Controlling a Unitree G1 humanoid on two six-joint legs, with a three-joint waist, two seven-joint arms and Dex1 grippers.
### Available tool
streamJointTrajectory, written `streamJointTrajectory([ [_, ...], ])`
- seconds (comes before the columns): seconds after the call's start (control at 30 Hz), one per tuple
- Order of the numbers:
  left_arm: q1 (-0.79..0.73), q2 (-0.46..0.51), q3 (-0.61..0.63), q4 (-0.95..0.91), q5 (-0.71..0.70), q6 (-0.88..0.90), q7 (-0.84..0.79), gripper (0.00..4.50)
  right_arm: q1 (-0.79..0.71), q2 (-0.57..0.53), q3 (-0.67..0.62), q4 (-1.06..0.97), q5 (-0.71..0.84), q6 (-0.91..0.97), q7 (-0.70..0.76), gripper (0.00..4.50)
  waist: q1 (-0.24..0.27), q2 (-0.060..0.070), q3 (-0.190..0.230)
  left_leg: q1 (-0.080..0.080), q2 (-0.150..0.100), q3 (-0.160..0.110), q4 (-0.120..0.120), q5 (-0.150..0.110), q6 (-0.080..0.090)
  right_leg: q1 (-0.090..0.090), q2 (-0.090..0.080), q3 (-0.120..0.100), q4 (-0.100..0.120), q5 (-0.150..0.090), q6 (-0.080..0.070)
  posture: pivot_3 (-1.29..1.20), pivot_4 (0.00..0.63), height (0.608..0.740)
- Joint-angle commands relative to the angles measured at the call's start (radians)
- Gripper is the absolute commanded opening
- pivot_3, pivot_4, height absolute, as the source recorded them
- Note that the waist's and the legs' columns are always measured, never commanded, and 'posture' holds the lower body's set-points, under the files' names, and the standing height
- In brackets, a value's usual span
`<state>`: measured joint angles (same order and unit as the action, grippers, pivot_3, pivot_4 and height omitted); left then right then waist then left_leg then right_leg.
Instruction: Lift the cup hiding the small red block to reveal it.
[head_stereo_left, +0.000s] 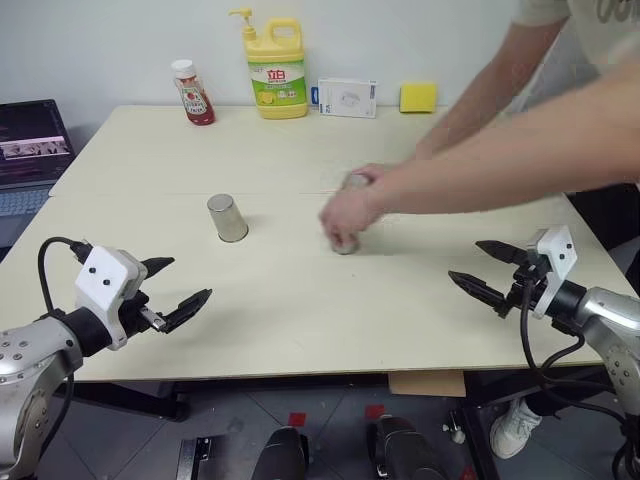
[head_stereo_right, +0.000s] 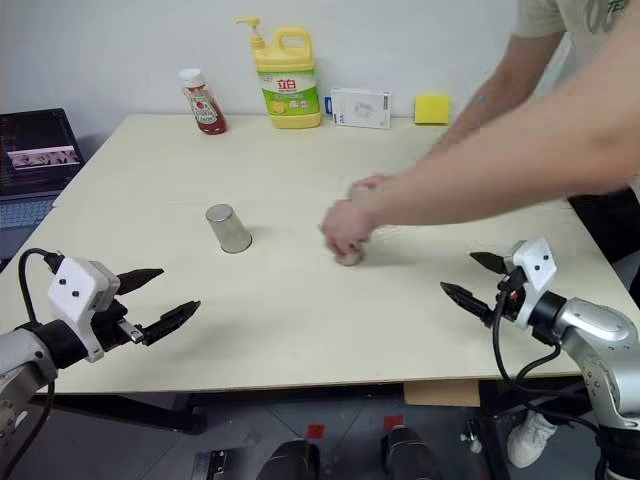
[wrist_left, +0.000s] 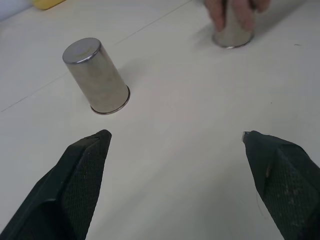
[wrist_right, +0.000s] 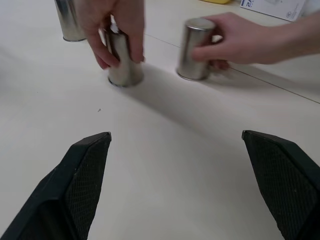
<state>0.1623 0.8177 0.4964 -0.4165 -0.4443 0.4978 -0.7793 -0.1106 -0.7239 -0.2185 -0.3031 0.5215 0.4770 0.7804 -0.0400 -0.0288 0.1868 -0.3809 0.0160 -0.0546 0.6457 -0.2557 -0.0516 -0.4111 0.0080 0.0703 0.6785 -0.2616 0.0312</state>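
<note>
Person's arms block the middle of the bench

A person's hands cover two cups at the centre; the left cup stands apart, with bare bench before it.

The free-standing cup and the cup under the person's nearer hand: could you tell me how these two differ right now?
The free-standing cup stands alone with nothing touching it, while the nearer held cup is gripped from above by a person's hand. The free cup sits further to the robot's left; the held cup sits nearer the table's middle. Both are shiny steel tumblers standing upside down on the table, alike in look.
</note>
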Motion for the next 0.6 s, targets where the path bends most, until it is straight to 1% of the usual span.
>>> streamJointTrajectory([
  [0.03,-0.019,0.011,0.008,-0.017,-0.007,-0.003,0.002,4.5,-0.025,0.01,0.003,-0.052,0.005,0.006,-0.022,4.45,0.0,0.0,0.0,0.0,0.0,0.0,0.0,0.0,0.0,0.0,0.0,0.0,0.0,0.0,0.0,0.0,0.15,0.74],
  [0.23,-0.044,-0.003,0.009,-0.039,-0.048,0.034,0.017,4.5,-0.053,0.028,0.026,-0.091,0.03,0.044,-0.042,4.45,-0.001,0.0,0.0,0.0,0.0,0.0,0.0,0.0,0.0,0.0,0.0,0.0,0.0,0.0,0.0,0.0,0.15,0.74],
  [0.47,-0.085,0.004,-0.038,-0.072,-0.077,0.067,0.011,4.5,-0.136,0.108,0.116,-0.164,0.055,0.133,-0.108,4.45,-0.001,0.0,0.0,0.0,0.0,-0.001,0.0,0.0,0.0,0.0,0.0,0.0,0.0,0.0,0.0,0.0,0.15,0.74],
  [0.6,-0.118,0.0,-0.066,-0.088,-0.087,0.091,0.024,4.5,-0.16,0.14,0.142,-0.18,0.062,0.16,-0.128,4.45,-0.001,0.0,0.0,0.0,0.0,-0.001,0.0,0.0,0.0,0.0,0.0,-0.001,0.0,0.0,0.0,0.0,0.15,0.74],
])
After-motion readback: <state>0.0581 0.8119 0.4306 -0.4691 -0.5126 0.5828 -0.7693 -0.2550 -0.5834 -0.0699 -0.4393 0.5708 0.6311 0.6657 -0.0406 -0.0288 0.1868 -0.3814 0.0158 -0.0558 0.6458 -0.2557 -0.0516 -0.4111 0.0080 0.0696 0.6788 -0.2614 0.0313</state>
